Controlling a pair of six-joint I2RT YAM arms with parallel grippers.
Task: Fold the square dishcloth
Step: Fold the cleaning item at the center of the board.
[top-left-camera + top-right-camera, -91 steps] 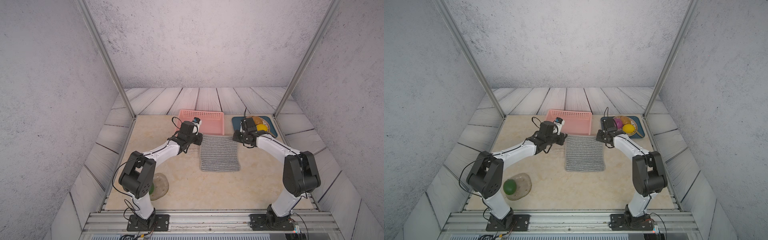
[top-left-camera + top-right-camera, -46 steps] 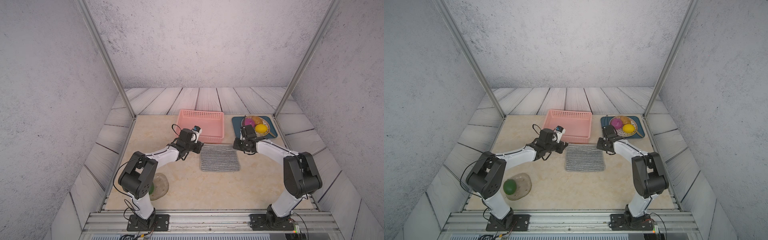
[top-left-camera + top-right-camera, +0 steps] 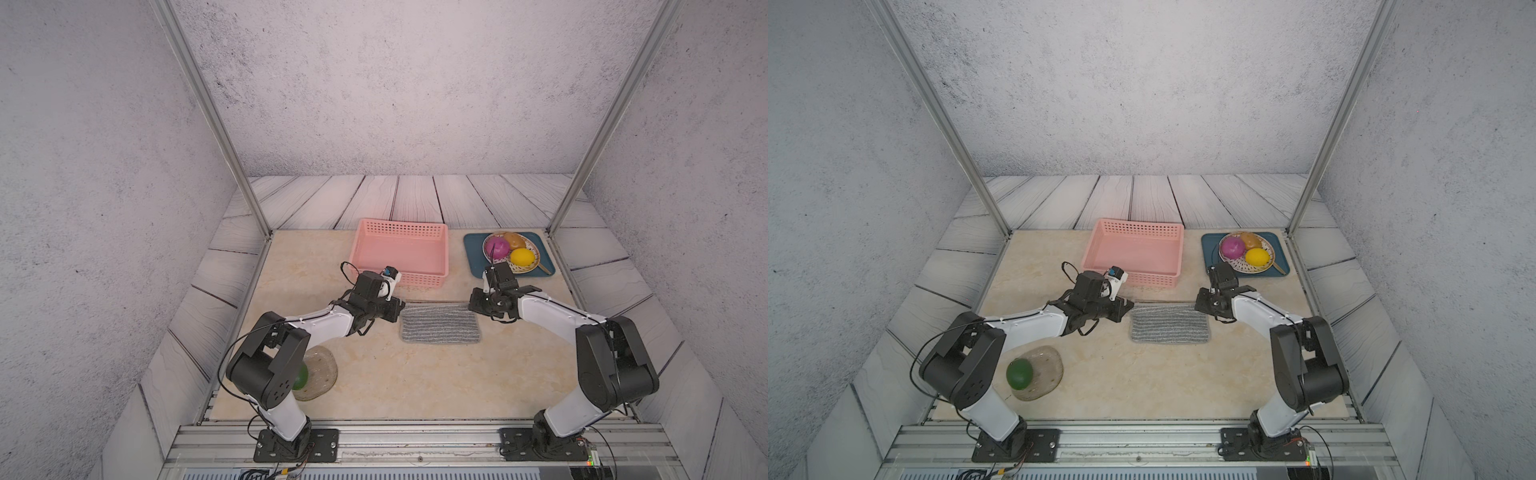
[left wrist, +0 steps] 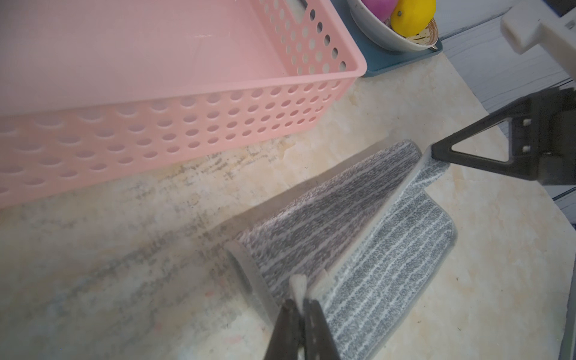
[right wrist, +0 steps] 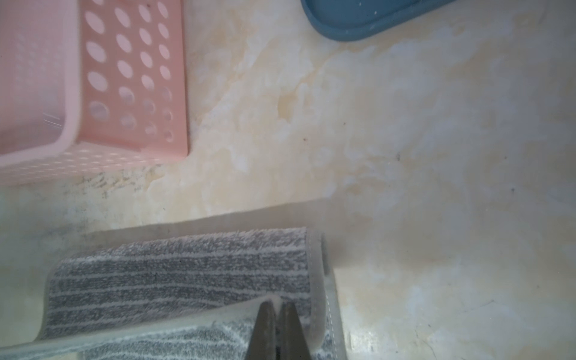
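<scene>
Arms low and reaching, both of them: each rises from its base on the front rail, bends at a black joint and sends a white link forward and inward over the table (image 3: pixel 415 374). They mirror each other, wrists turned in to face across the cloth (image 3: pixel 439 323).

Left gripper (image 3: pixel 397 311) is at the cloth's left end and right gripper (image 3: pixel 473 305) at its right end, both down close to the surface. In the left wrist view the left gripper's jaws are pressed together on one corner of the cloth's hemmed edge. In the right wrist view the right gripper's jaws are likewise clamped on the opposite corner.

That pinched edge runs taut between the two grippers, raised just above the lower layer. The upper layer curls back from it to a rounded fold on the side nearest the basket (image 3: pixel 419 281). So the cloth is doubled over in mid-table, striped grey and white, just in front of the basket but apart from it. A blue tray (image 3: pixel 473 257) sits to the basket's right, and a green ball (image 3: pixel 1019 373) lies by the left arm's base.
</scene>
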